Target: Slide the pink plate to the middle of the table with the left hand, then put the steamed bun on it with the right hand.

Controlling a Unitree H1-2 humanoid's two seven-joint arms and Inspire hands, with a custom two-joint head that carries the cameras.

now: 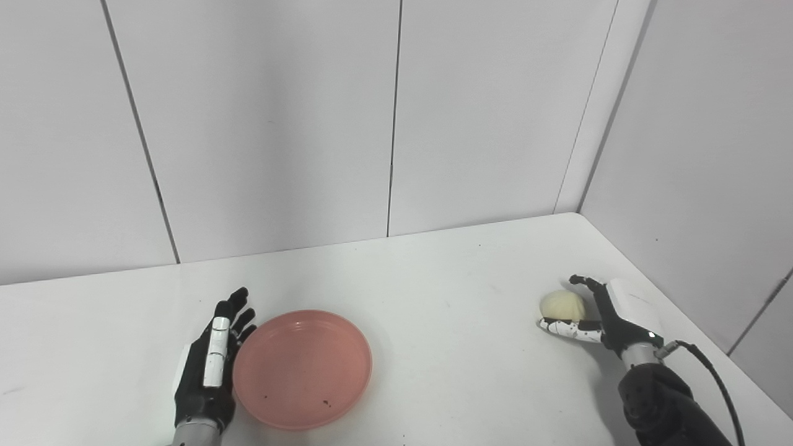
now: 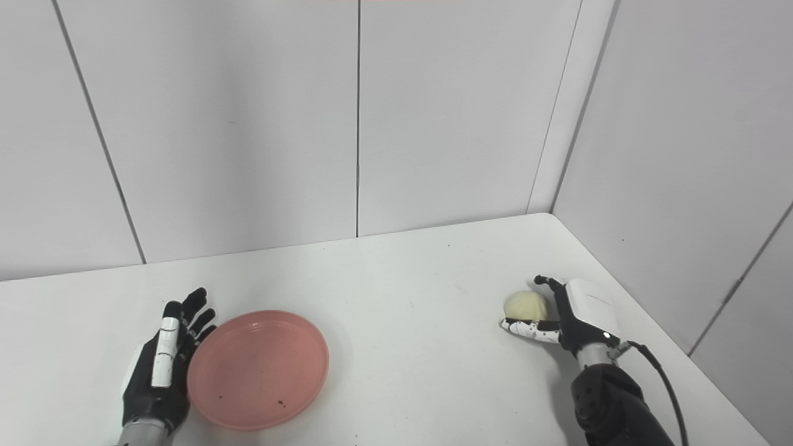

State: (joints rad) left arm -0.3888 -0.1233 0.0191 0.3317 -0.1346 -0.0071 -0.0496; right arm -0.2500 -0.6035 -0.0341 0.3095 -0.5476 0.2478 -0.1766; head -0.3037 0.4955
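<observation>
White wall panels with dark vertical seams close off the back and the right side of a smooth white table (image 1: 433, 279), meeting in a corner beyond the right hand. Bare tabletop runs wide between the two hands, from the plate's right rim across the middle to the bun, and also behind both hands up to the back wall.

On the left, the left hand (image 1: 207, 368) stands upright, edge-on to the table, black with a white strip along one finger, its fingers straight, slightly spread and holding nothing. Its palm side sits right against the left rim of the pink plate (image 1: 303, 370); whether it actually touches cannot be told. That plate is round, shallow and matte, with a low raised rim, and lies near the front edge, left of the table's middle. It holds only a few small dark specks near its front.

On the right, the right hand (image 1: 604, 322), black and white with a white back shell, is curled around the steamed bun (image 1: 562, 305). Its thumb runs under the bun's near side and the fingers (image 1: 582, 280) arch over the far side, so the bun sits clamped between them. Pale cream, rounded and softly pleated, the bun lies near the table's right edge, well apart from the plate. A black cable (image 1: 712, 378) trails from the right wrist.
</observation>
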